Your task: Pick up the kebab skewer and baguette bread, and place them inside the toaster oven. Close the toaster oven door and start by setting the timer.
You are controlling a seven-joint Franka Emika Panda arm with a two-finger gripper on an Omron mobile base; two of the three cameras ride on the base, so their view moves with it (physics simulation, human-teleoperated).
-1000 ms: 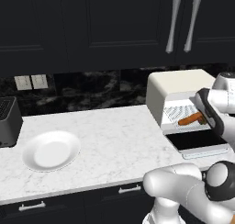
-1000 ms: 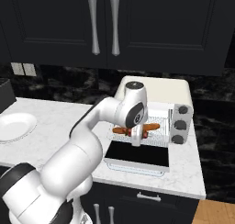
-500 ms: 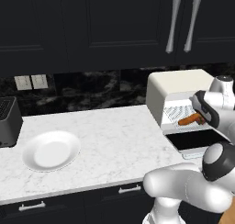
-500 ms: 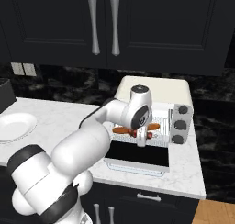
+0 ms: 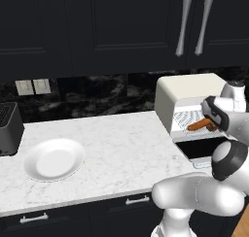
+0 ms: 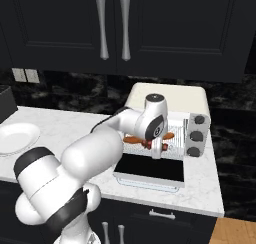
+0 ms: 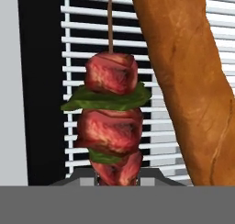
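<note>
From the left base view I see the toaster oven (image 5: 187, 93) at the right end of the white marble counter (image 5: 121, 148), its door (image 5: 202, 149) folded down flat toward me. My gripper (image 5: 210, 126) is reaching into the oven mouth, and the orange-brown baguette bread (image 5: 195, 126) lies on the wire rack just beside it, slanting out to the left of the hand. I cannot make out the skewer from here. Well away to the left on the counter sit a white plate (image 5: 53, 159) and a dark slot toaster (image 5: 8, 129).

In the right base view the arm bends across the front of the oven and the gripper (image 6: 157, 149) points down into the opening above the dropped door (image 6: 150, 169). The baguette bread (image 6: 134, 139) shows as an orange strip on the rack on either side of the wrist. A bit of red-brown meat, the kebab skewer (image 6: 148, 144), sits right at the fingers. The oven's dark knobs (image 6: 196, 136) are stacked to the right of the opening.

The hand view is the clearest. The kebab skewer (image 7: 111, 126) rises straight up from between my fingertips, meat chunks with green leaves between them and the thin stick above; the jaws are pinched narrow on its lower end. The baguette bread (image 7: 193, 85) lies just beside the skewer to its right, over the white bars of the rack (image 7: 82, 58); whether the two touch I cannot tell.
</note>
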